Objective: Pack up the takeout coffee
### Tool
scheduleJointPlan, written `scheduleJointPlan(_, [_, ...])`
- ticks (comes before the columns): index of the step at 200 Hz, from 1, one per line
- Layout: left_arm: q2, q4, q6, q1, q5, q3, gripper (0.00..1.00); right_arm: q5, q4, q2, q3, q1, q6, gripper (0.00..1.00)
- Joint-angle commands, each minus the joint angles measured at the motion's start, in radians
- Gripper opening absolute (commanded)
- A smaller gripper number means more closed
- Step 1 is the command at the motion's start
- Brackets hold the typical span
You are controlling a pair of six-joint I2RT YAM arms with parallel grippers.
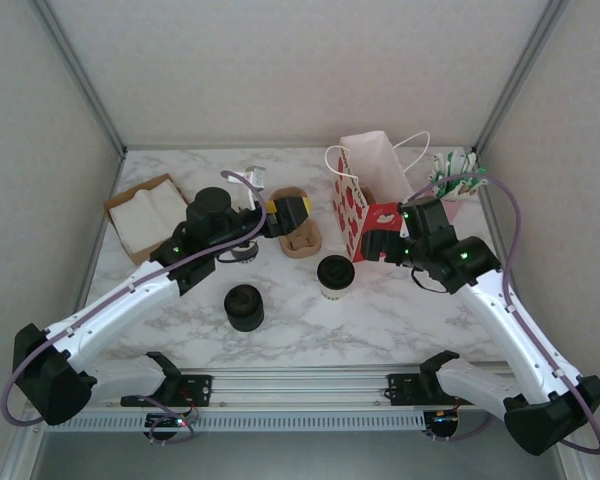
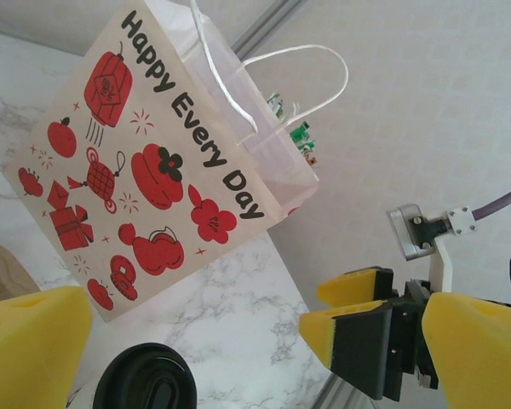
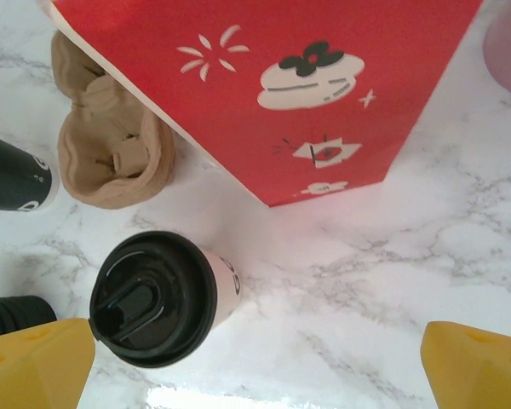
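Coffee cup (image 1: 335,273) x1, black lid, upright nr 1 red-white bag (image 1: 370,165), L & R jaws wide apart, empty.

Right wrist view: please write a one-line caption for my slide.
Open right gripper near the lidded takeout coffee, standing on the marble table beside the red-and-white bag.

Marble-patterned table (image 1: 380,320), pale textured walls (image 1: 300,70)
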Motion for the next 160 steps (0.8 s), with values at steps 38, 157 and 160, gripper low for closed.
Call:
scheduleJointPlan(38, [-0.017,-0.07,-0.04,-0.008,-0.134,0.027,1.0,0.066,-0.073,-0.028,-0.023,-0.006,0.101,0.99])
scheduleJointPlan(157, [0.001,-0.256,0.096,-0.005,-0.166,0.117,1.0,-0.179,0.051,-0.028,-0.012,0.006,-0.018,0.95])
scheduleJointPlan(160, [0.0,-0.26,0.1,-0.005,-0.165,0.117,1.0,-0.18,0.046,-0.021,-0.008,0.009,-0.02,0.94])
